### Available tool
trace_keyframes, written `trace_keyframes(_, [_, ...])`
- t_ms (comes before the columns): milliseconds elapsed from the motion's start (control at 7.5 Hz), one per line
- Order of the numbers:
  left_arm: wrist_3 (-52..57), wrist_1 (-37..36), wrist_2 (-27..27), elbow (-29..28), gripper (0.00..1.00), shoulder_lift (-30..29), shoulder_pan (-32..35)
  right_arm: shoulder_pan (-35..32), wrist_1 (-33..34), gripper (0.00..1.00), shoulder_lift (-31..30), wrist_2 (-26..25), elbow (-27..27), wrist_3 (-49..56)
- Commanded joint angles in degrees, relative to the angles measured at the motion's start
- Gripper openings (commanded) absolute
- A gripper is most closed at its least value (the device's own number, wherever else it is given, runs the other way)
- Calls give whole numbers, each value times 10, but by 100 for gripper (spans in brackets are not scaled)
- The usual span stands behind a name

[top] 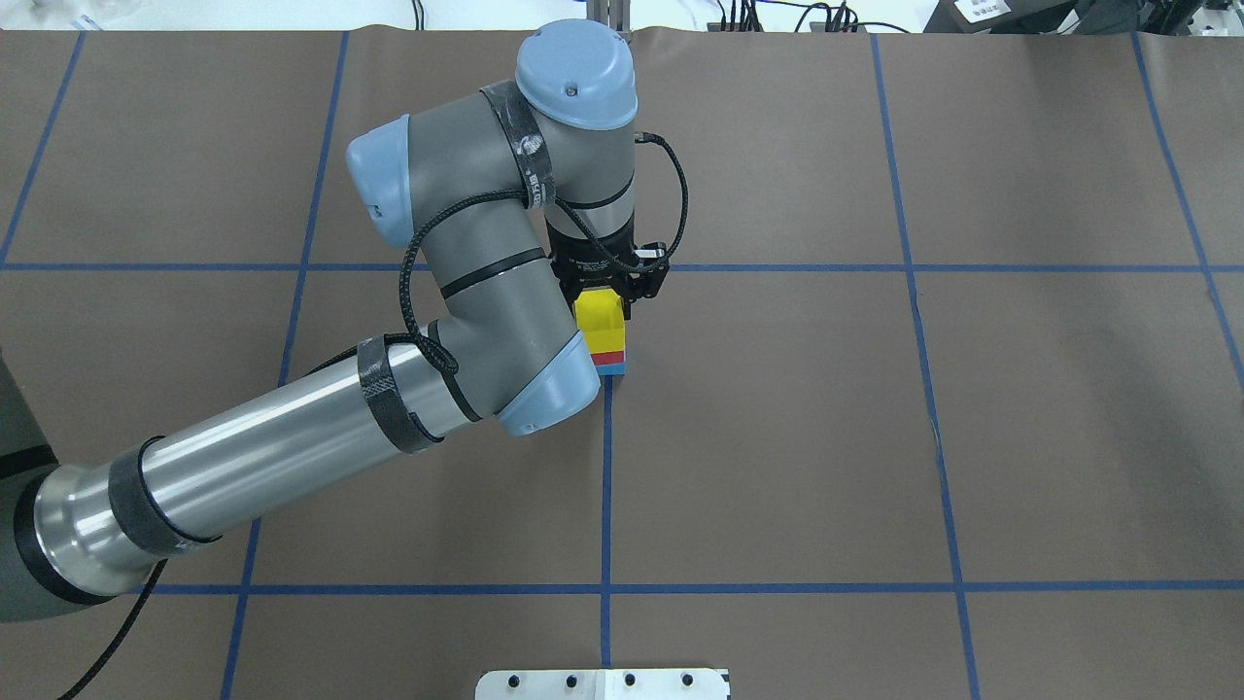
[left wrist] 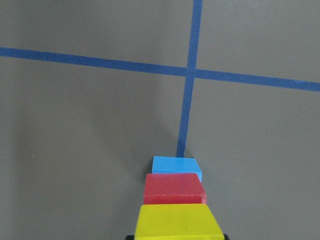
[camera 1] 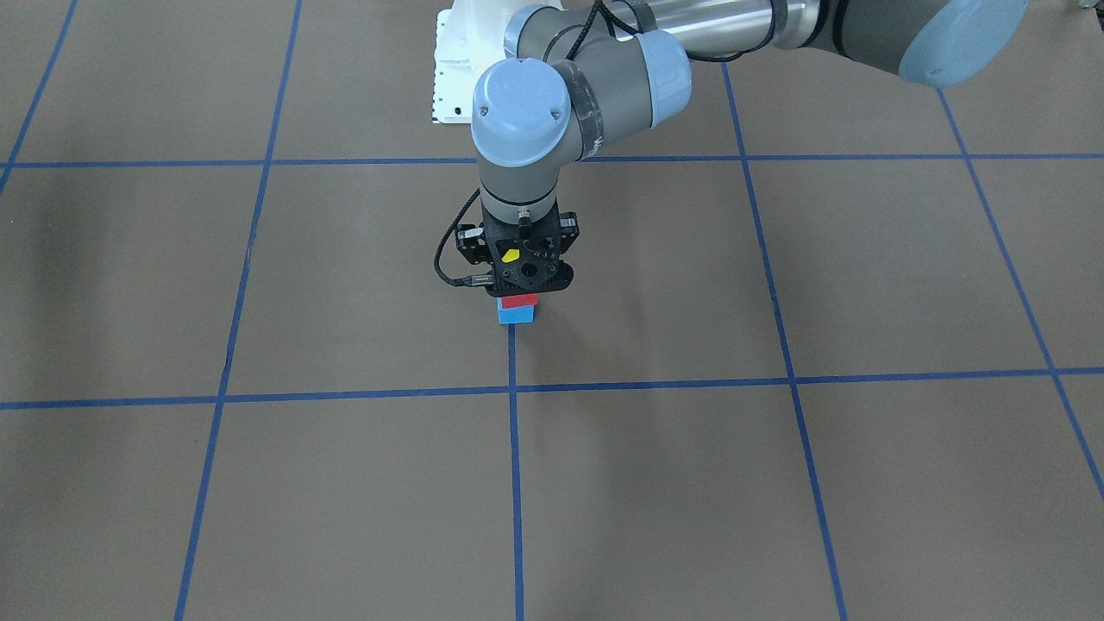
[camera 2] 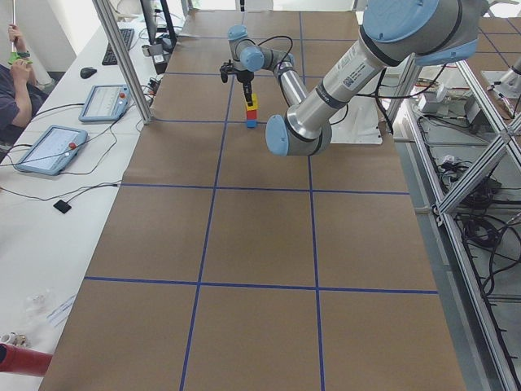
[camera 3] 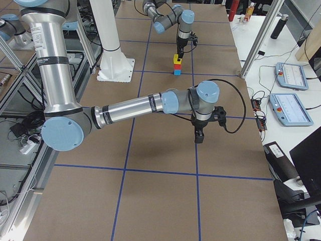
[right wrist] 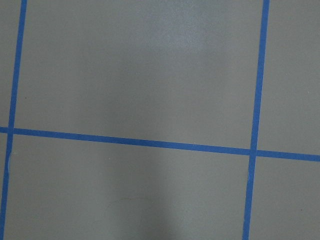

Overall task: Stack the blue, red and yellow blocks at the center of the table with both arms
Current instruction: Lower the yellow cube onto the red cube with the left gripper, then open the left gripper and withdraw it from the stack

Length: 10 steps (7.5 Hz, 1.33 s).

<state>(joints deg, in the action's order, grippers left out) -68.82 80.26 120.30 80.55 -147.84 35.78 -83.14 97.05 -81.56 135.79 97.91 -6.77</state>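
**A:** So where's your stack sitting, and how many blocks have you got on it?

**B:** You've got three, one of each colour. The blue block [camera 1: 516, 316] is at the bottom, flat on the table [camera 1: 345, 285]. The red block [camera 1: 519, 301] sits on it, and the yellow block [top: 600, 326] is on top of that. The stack is upright at the table's centre, right on a blue tape line [camera 1: 514, 448] and near a crossing of the grid.

**A:** And your grippers?

**B:** Your left gripper [top: 604, 295] points straight down over the stack. Its jaws are opening around the yellow block, with a dark fingertip at each side in the wrist view. Your right gripper [camera 3: 199, 138] hangs over bare paper, well apart from the stack, toward the robot's right end of the table. It only shows in the side view, so you can't tell whether it's wide or narrow. Its wrist camera sees just tape lines. Two tablets [camera 3: 289, 108] lie on the side bench.
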Motion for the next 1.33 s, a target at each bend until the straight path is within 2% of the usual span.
trace_keyframes(0, [-3, 5, -1, 1, 100, 1, -2, 0, 0, 100, 0, 0, 0, 0])
trace_keyframes(267, [-2, 3, -3, 14, 100, -1, 3, 0, 0, 100, 0, 0, 0, 0])
trace_keyframes(400, [3, -3, -2, 61, 100, 3, 23, -1, -1, 100, 0, 3, 7, -1])
trace_keyframes(533, [4, -12, 0, 129, 100, 46, 39, -1, -1, 100, -1, -3, 13, 0])
trace_keyframes(667, [24, -11, -4, 214, 100, 130, 53, -2, -1, 100, 0, -4, 13, -2])
trace_keyframes(800, [84, -5, -17, 298, 100, 249, 73, -2, -1, 100, -1, -5, 10, -7])
trace_keyframes(933, [135, 47, -62, 351, 100, 365, 102, -5, -1, 100, -6, -6, 9, -1])
trace_keyframes(1067, [242, 104, -57, 346, 100, 456, 171, -10, -1, 100, -14, -15, 8, -2])
trace_keyframes(1200, [409, 113, -26, 338, 100, 523, 247, -12, -5, 100, -28, -17, 9, -2])
